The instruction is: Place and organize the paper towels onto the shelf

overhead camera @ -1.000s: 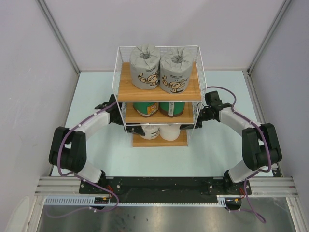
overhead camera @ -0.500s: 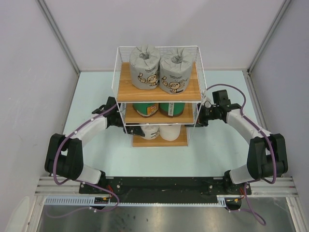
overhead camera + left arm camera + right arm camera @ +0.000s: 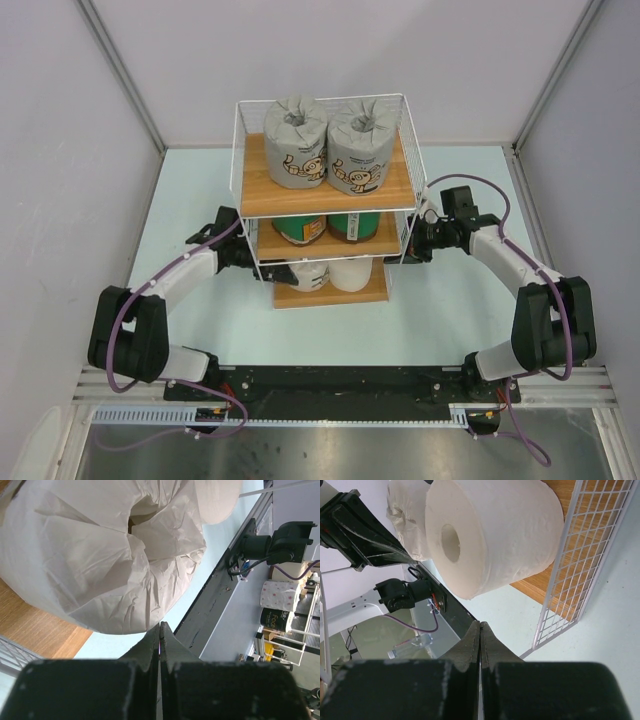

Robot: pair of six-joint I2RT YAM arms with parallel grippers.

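Note:
The shelf (image 3: 262,195) stands mid-table and holds all the paper towels. Two grey cartoon-print rolls (image 3: 298,140) sit on its top board, two green ones (image 3: 300,226) on the middle board. On the bottom board lie a white-wrapped roll (image 3: 306,272) and a bare white roll (image 3: 350,270). My left gripper (image 3: 256,262) is shut and empty at the shelf's lower left, its tips (image 3: 160,625) at the left side of the white-wrapped roll (image 3: 100,555). My right gripper (image 3: 401,256) is shut and empty at the lower right, tips (image 3: 480,624) to the right of the bare roll (image 3: 490,535).
The shelf's white wire side panel (image 3: 585,565) stands just right of the right gripper's tips. Grey walls enclose the pale table (image 3: 470,310) on three sides. The arms' black base rail (image 3: 330,385) runs along the near edge.
The shelf has shifted slightly to the left. The left gripper has hardly moved, and the right gripper has risen slightly.

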